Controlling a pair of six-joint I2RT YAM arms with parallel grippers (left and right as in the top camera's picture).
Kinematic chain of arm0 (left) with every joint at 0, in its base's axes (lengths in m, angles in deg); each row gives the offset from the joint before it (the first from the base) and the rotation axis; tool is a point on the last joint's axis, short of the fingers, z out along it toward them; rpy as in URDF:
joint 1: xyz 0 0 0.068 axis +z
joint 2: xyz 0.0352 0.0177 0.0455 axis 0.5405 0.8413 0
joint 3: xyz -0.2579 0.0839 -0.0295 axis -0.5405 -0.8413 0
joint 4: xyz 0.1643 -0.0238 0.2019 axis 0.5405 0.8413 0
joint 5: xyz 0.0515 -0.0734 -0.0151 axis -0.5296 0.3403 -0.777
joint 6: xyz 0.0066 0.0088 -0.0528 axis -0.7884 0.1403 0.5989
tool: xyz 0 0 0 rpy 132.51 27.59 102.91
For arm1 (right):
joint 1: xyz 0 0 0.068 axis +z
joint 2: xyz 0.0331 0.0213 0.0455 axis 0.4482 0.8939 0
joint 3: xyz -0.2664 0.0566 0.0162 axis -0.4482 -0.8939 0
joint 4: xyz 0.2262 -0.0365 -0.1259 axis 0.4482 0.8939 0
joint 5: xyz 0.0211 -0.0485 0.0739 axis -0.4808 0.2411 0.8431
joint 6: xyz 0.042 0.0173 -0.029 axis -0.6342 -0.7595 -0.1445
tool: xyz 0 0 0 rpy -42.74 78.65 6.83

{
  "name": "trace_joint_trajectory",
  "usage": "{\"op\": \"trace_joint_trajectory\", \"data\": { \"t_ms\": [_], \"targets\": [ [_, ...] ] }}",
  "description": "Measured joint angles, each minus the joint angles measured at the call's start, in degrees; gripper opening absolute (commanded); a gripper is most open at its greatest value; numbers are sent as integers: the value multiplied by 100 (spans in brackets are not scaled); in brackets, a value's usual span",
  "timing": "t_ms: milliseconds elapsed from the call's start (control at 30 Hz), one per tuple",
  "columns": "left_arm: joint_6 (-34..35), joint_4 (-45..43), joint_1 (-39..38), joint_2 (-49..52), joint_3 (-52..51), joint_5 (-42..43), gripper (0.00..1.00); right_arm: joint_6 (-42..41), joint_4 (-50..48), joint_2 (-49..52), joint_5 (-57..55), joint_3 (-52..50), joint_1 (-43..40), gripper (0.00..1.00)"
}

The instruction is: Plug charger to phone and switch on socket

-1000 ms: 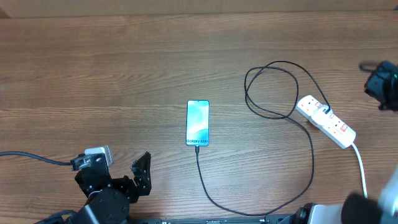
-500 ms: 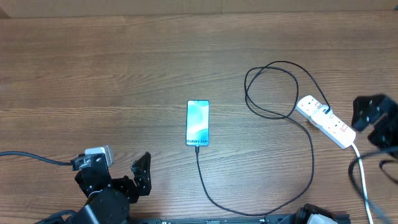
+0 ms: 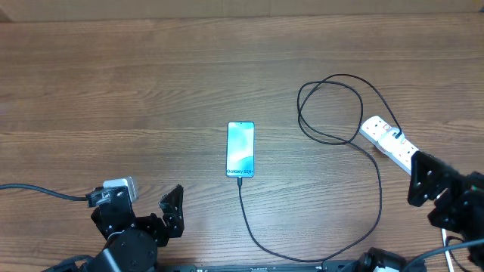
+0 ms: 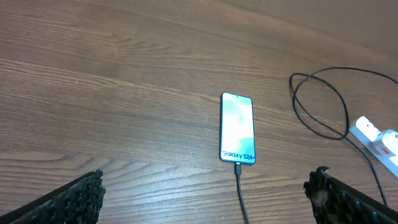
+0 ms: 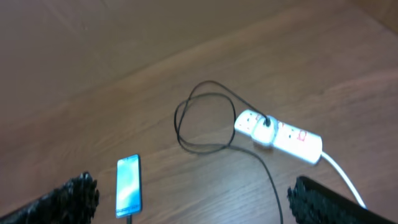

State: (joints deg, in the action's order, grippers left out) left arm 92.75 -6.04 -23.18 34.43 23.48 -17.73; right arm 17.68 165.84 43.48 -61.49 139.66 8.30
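The phone [image 3: 240, 149] lies flat at the table's middle with its light blue screen up. It also shows in the left wrist view [image 4: 237, 128] and the right wrist view [image 5: 129, 185]. The black charger cable [image 3: 380, 198] has its tip at the phone's bottom edge, curves along the front, and loops back to a white plug in the white socket strip [image 3: 382, 136]. My right gripper [image 3: 432, 187] is open and hangs over the strip's near end, hiding it. My left gripper [image 3: 171, 211] is open and empty at the front left, short of the phone.
The strip's thick white cord [image 5: 339, 168] runs off to the front right. A black lead [image 3: 38, 190] crosses the front left edge to the camera on my left wrist. The cable loop [image 3: 329, 109] lies behind the strip.
My right arm has swung from the far right edge toward the front and now covers the strip's near end. The left arm, phone and cable have not moved.
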Motion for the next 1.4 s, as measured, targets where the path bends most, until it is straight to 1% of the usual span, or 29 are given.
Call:
{"op": "trace_joint_trajectory", "data": {
  "t_ms": [67,167,300,400,433,500,600,733,833,967,1067,1167,1400],
  "targets": [
    [0,4,0,0,2,0,99,44,-356,-334,81,-522,0,100],
    [0,9,0,0,0,13,100,92,-1274,-944,275,-1661,83,100],
    [0,0,0,0,-2,11,100,98,-3355,-1827,581,-3519,597,100],
    [0,0,0,0,-11,15,100,-44,-4909,-2535,763,-4911,1054,100],
    [0,2,0,0,-11,15,100,-138,-5567,-2848,802,-5455,1217,100],
    [0,0,0,0,-11,15,100,-264,-6487,-3318,815,-6242,1432,100],
    [0,0,0,0,-11,15,100,-422,-7656,-3932,730,-7335,1672,100],
    [0,2,0,0,-11,15,99,-514,-8671,-4474,549,-8559,1777,100],
    [0,2,0,0,-11,17,100,-551,-9176,-4612,407,-9237,1779,100],
    [0,2,0,0,-11,17,100,-592,-9302,-4616,175,-9763,1779,100],
    [0,2,0,0,-11,17,100,-896,-8808,-4616,-297,-9844,1799,100],
    [0,2,0,0,-11,15,100,-1172,-8592,-4616,-804,-9844,1801,100],
    [0,2,0,0,-11,17,100,-1097,-8448,-4616,-1167,-9844,1801,100]
  ]
}}
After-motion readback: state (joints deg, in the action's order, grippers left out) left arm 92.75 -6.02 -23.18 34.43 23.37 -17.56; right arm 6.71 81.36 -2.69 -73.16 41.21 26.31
